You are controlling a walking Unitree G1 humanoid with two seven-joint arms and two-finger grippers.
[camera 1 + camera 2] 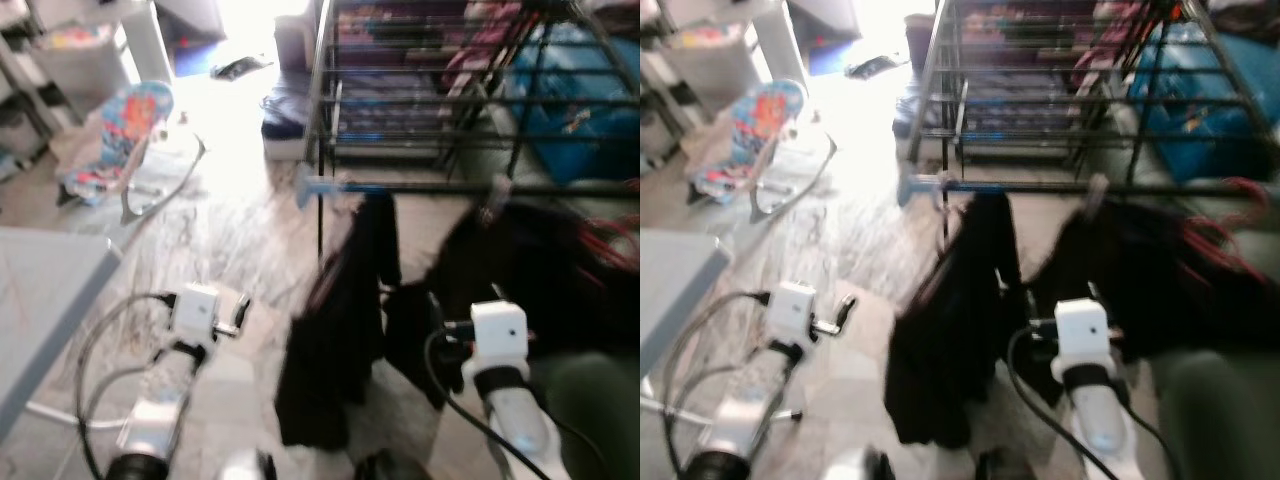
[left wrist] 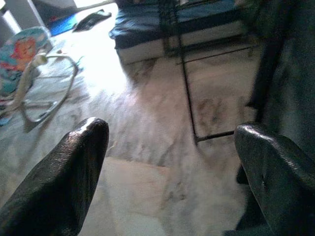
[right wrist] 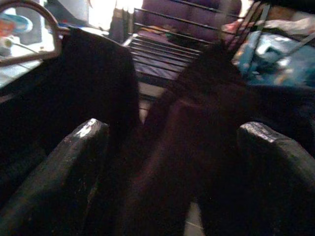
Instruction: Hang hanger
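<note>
Black garments (image 1: 335, 330) hung on drying rack (image 1: 470, 186) rail.
Left gripper (image 2: 172, 172) released over marble floor (image 2: 147, 123); right gripper (image 3: 172, 167) released, facing garments.

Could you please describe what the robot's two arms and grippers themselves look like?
Both arms are silver with a white box-shaped camera block at the wrist and black cables looping alongside. The left gripper and right gripper each have two long, rounded black fingers with a slightly textured, glossy surface.

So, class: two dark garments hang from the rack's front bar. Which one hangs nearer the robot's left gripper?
The long, narrow black garment at the bar's blue-tipped end; the wider one hangs before the right gripper.
</note>
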